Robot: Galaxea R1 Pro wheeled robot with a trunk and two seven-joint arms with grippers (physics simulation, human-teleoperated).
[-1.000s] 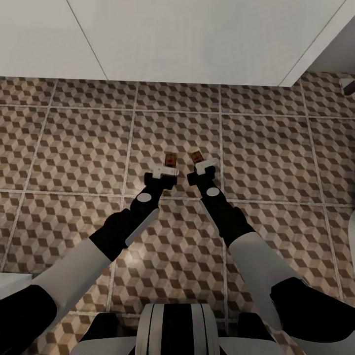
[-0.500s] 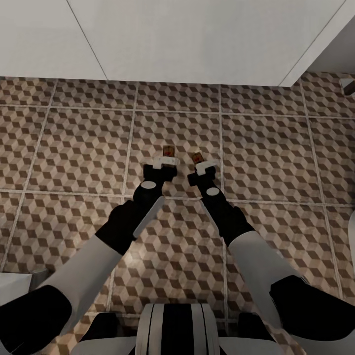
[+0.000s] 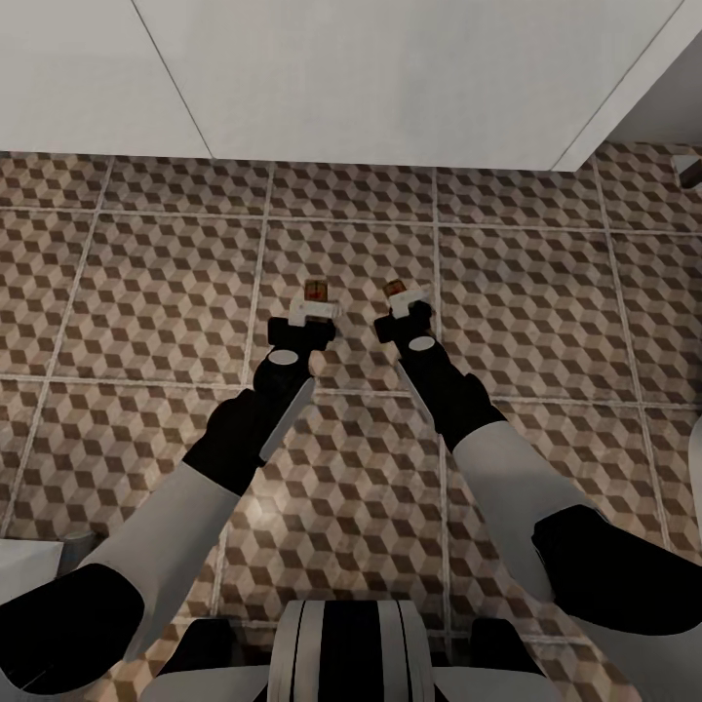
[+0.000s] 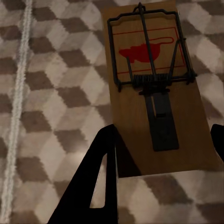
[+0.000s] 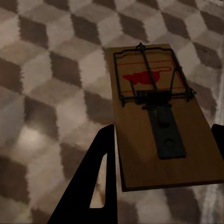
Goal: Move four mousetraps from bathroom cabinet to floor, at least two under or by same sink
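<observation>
Overhead, each tool, left (image 3: 310, 310) and right (image 3: 407, 298), grips a mousetrap over the tiled floor (image 3: 546, 292); wrist cameras reveal each trap's (image 4: 151, 88) red mouse print.

The bathroom floor (image 3: 546, 283) spreads across most of the head view, laid in large square tiles printed with a cube pattern in brown, beige and white. Pale grout lines divide the tiles into a regular grid. Along the far edge stands a flat white panel front (image 3: 390, 78), plain and smooth, with thin dark seams running down it at a slant; its right end stops at a corner, past which a shaded grey-white wall (image 3: 673, 107) recedes. The light is soft and even, with faint shadows lying on the tiles. In the wrist views the same pattern appears close up and slightly blurred.
</observation>
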